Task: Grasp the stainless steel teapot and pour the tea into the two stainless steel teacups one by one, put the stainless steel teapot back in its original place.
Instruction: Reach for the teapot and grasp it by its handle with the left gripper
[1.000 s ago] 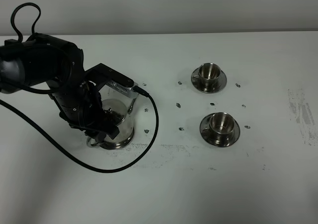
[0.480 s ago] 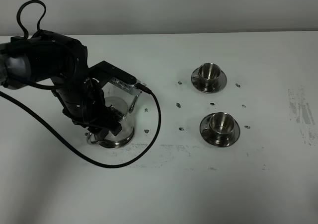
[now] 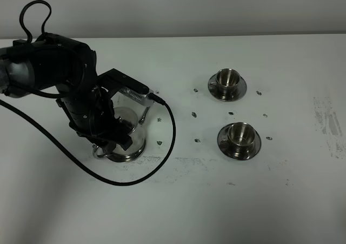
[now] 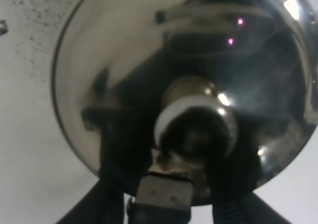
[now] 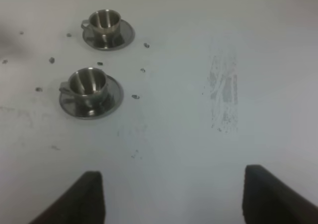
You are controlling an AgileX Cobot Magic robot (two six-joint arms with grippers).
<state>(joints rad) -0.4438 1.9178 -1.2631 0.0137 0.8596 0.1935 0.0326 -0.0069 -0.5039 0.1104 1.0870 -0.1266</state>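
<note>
Left wrist view, entries from nearest outward.

1. Left gripper (image 4: pixel 169 206): its fingers flank the loop handle (image 4: pixel 161 196) of the stainless steel teapot (image 4: pixel 149 75). You cannot tell whether they pinch it or only bracket it.
2. Lid knob (image 4: pixel 194 124): just beyond the handle, centred on the dome.
3. White table (image 3: pixel 128 157): under the teapot, which sits on it unlifted.
4. Two stainless steel teacups (image 3: pixel 240 134) (image 3: pixel 227 79): well apart from the teapot, toward the right arm's side, each on its own saucer.
5. Right gripper (image 5: pixel 184 194): farthest from the teapot, jaws spread, empty.

Advice: seat your fingers squarely across the handle, grip firmly, then lift level so the lid stays put.
</note>
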